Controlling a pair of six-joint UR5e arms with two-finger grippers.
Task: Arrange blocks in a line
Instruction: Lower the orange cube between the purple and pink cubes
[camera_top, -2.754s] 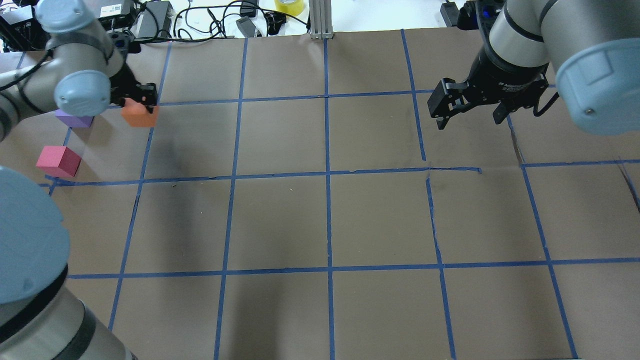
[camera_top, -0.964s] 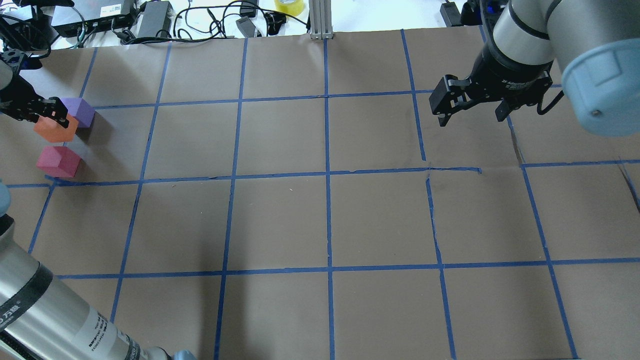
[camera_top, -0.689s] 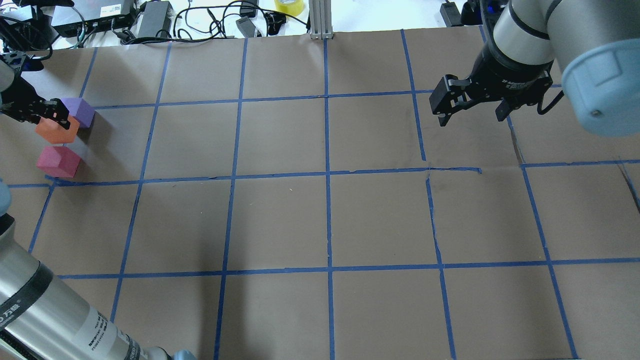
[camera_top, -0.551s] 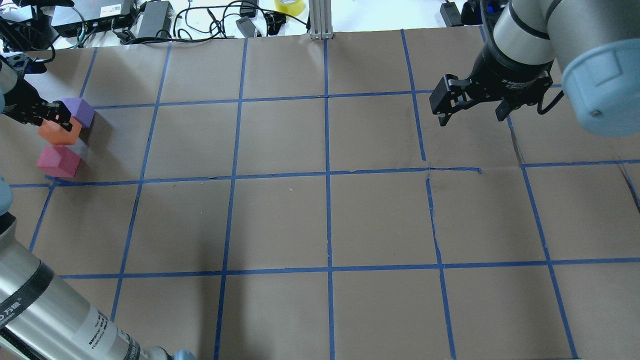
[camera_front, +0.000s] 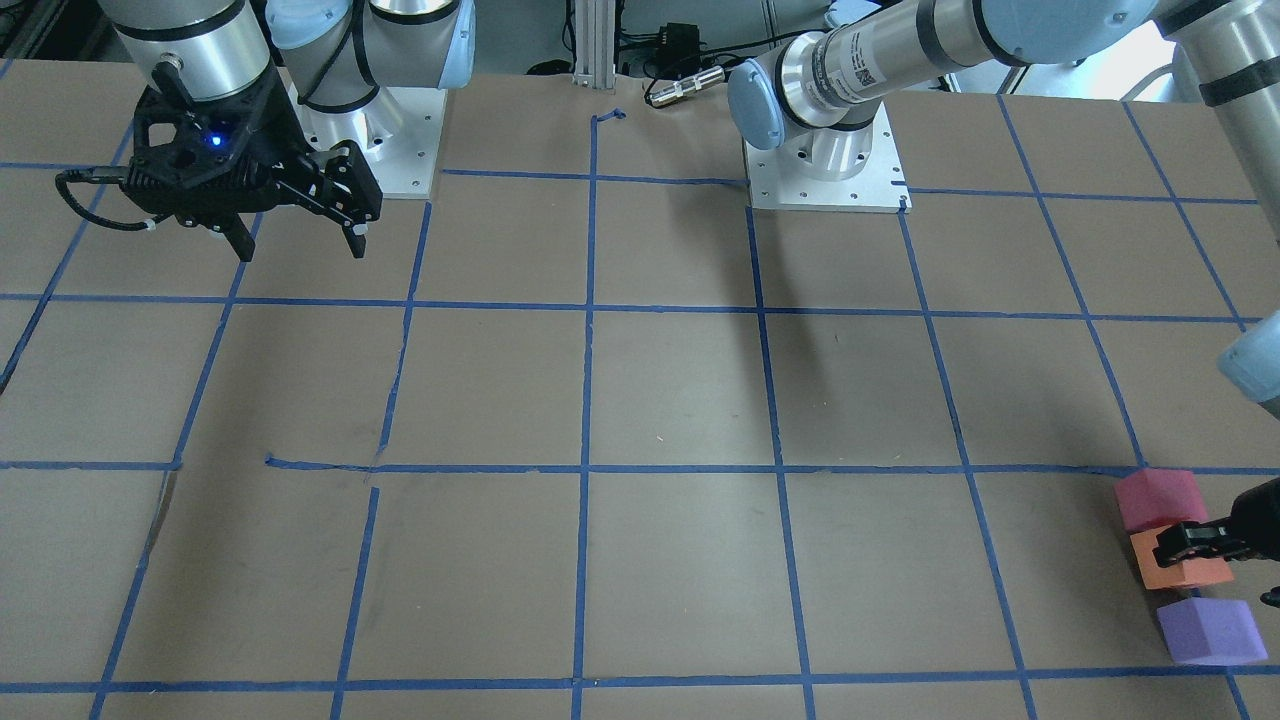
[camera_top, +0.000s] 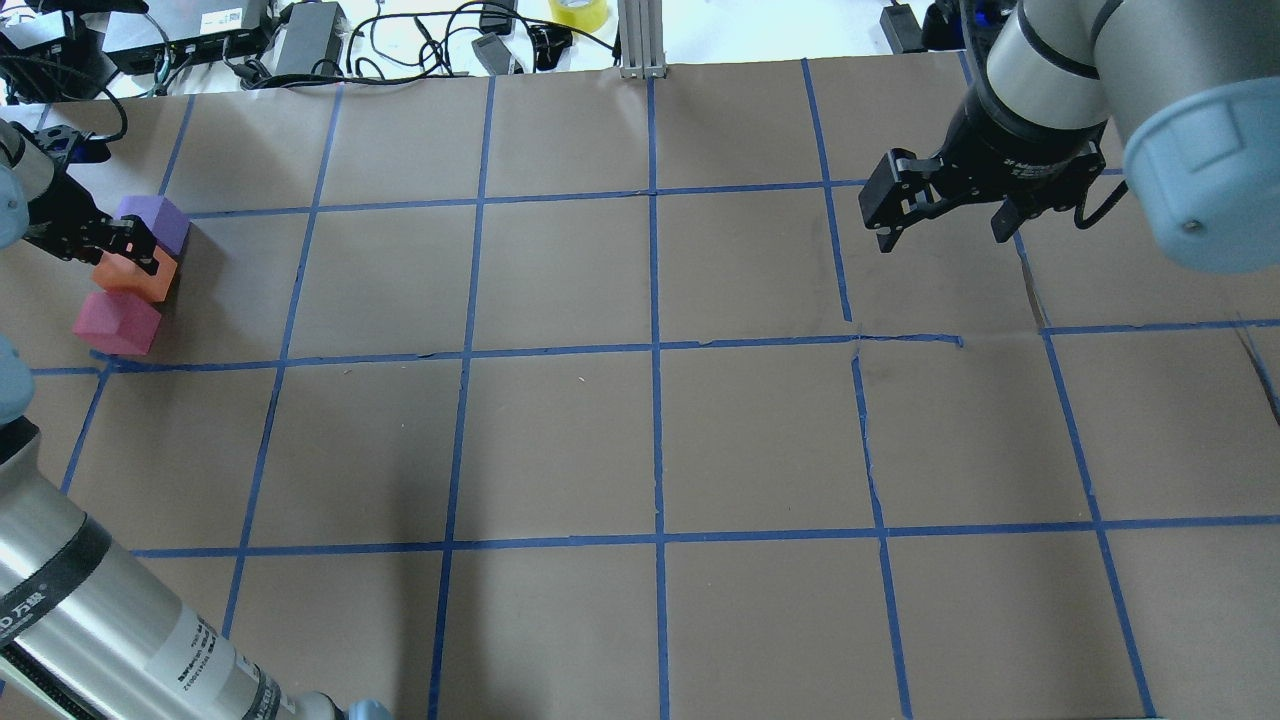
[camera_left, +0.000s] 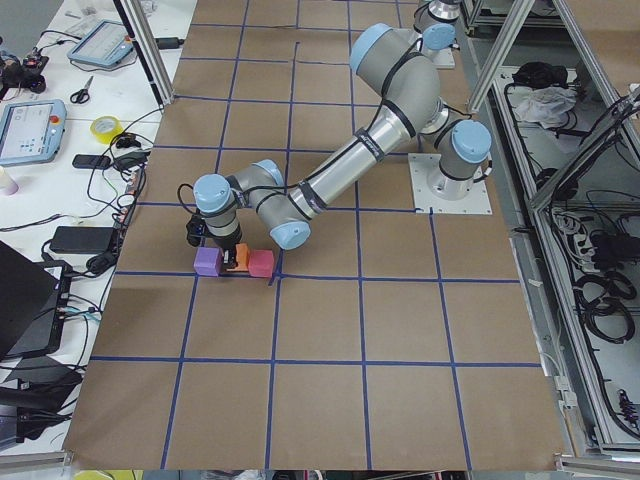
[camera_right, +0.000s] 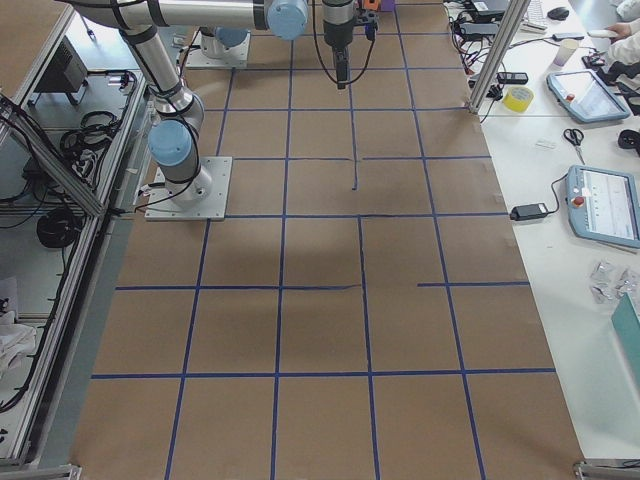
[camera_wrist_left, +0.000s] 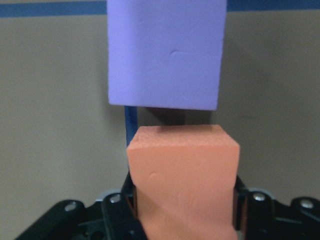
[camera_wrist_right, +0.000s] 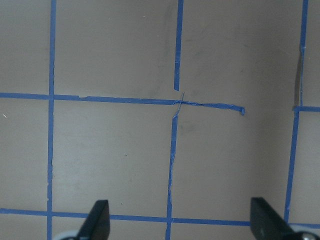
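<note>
Three cubes stand in a short row at the table's left end: purple, orange, pinkish-red. My left gripper is shut on the orange block, which sits low between the other two. I cannot tell whether it touches the paper. In the left wrist view the orange block sits between the fingers, with the purple block just beyond a small gap. The front view shows the pinkish-red, orange and purple blocks. My right gripper is open and empty, far right.
Brown paper with a blue tape grid covers the table. Cables and power bricks and a yellow tape roll lie beyond the far edge. The blocks sit close to the table's left edge. The right gripper hovers over bare paper.
My left gripper carried the orange block from right of the purple block round into the gap between the purple and pinkish-red blocks, then lowered it. The right arm barely moved.
</note>
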